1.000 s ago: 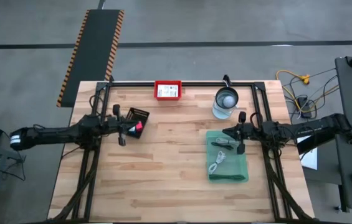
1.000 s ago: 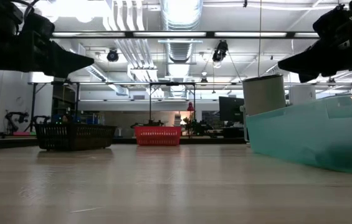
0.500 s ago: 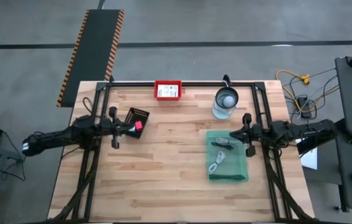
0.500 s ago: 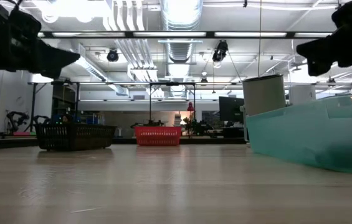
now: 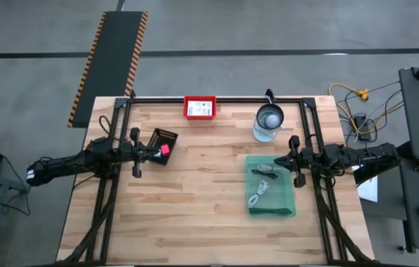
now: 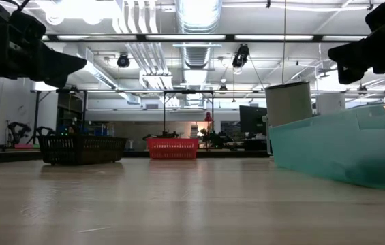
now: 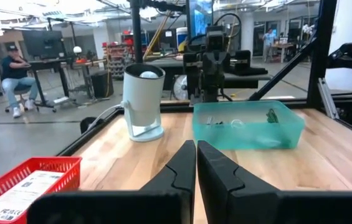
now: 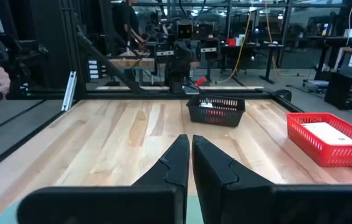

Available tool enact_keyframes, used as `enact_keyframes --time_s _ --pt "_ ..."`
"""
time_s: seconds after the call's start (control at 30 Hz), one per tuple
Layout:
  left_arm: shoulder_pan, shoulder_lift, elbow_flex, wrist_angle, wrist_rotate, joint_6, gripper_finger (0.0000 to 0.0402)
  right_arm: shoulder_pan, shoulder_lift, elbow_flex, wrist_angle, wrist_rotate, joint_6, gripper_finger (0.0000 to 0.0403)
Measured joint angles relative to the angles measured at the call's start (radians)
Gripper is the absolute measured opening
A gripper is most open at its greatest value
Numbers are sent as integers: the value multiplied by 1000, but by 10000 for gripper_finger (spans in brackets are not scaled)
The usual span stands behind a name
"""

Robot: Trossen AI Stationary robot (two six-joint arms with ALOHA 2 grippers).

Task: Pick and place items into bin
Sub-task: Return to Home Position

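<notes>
Both arms sit farther back than a second ago. The left gripper (image 7: pixel 195 146), fingers pressed together, hangs beside the black basket (image 5: pixel 167 136). The right gripper (image 8: pixel 189 140), fingers likewise together, hangs over the green bin's (image 5: pixel 288 209) far right corner, with the white cable (image 5: pixel 256 197) inside. The table's (image 5: pixel 194 200) middle lies open.

Matt wooden table (image 5: pixel 194 200), translucent plastic bin (image 5: pixel 287 202).

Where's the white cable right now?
In the high view, the white cable lies inside the green bin on the table's right side, nearer the bin's front end than the right tool above its back edge.
</notes>
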Motion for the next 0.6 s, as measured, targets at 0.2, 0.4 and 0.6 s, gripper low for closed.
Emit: enact_keyframes --time_s 0.2,0.4,0.6 --pt "0 7 0 -1 1 3 0 0 14 0 0 -3 0 8" --pt "-1 1 -1 -1 1 2 0 0 29 0 0 -3 0 8" --pt "-1 9 -1 -1 10 -13 0 0 26 0 10 -3 14 8"
